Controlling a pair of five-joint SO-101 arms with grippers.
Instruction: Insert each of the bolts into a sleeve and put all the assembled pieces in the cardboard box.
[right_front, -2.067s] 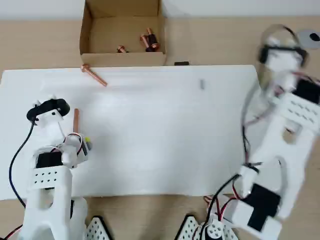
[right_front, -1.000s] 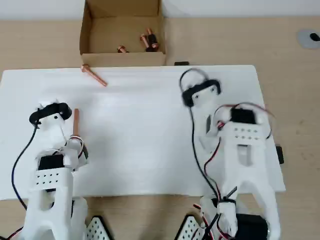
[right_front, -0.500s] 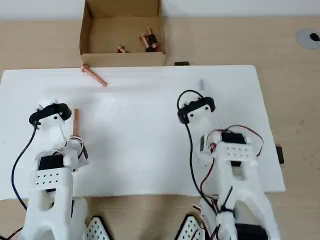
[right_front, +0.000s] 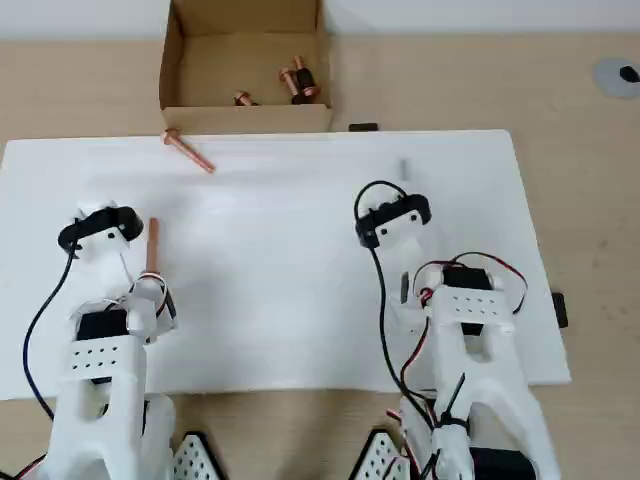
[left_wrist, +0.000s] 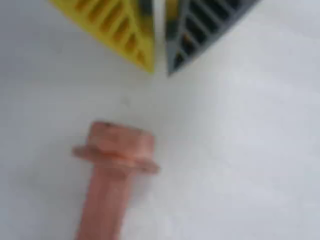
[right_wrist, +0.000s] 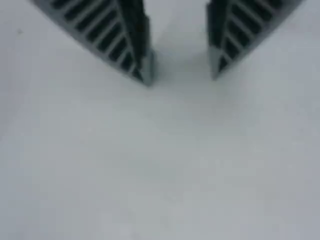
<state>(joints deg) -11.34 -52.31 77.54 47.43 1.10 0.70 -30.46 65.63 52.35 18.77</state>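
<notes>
The white left arm (right_front: 100, 340) points its yellow-and-grey gripper (left_wrist: 161, 70) down, and the fingers look pressed together. The white right arm (right_front: 470, 330) holds its dark grey gripper (right_wrist: 181, 77) low, fingers a little apart.

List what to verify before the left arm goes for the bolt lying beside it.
1. Left tool open wide enough: not ok, its fingers stand nearly together.
2. Left tool empty: ok.
3. Bolt free to grasp: ok, it lies flat on the white mat, apart from the left tool.
4. Right tool out of the way: ok, open over bare mat, well apart from the bolt.
5. Sleeve at hand: cannot tell; a small grey thing lies near the mat's box-side edge.
6. Cardboard box open: ok, open top, assembled pieces inside.
</notes>
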